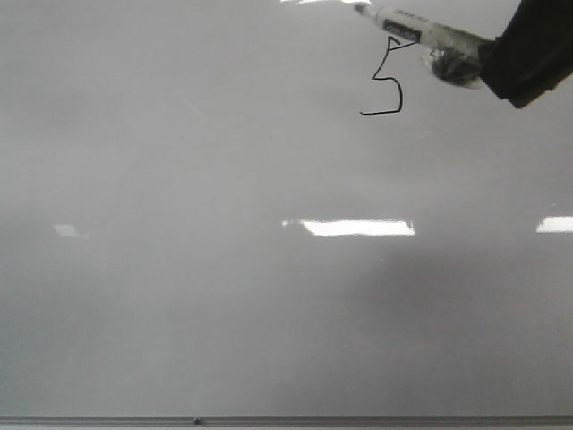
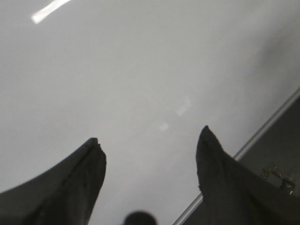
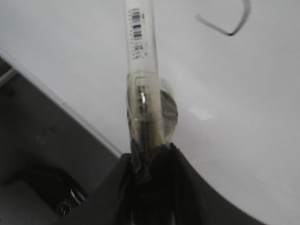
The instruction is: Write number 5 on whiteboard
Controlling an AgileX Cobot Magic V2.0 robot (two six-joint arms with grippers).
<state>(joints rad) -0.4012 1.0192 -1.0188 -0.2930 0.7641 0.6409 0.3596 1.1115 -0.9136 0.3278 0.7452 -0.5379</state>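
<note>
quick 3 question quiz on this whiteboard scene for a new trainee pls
1. True or false: the right gripper is shut on the marker.
2. Multiple choice: in the front view, where on the whiteboard is the number 5?
A. bottom left corner
B. upper right area
C. dead centre
3. Fill in: the left gripper is ____ with nothing between its fingers.

Key
1. True. The marker's taped end sits clamped between the fingers, the marker body extending over the board.
2. B. It sits just below the marker, above the bright glare strip.
3. open
</note>
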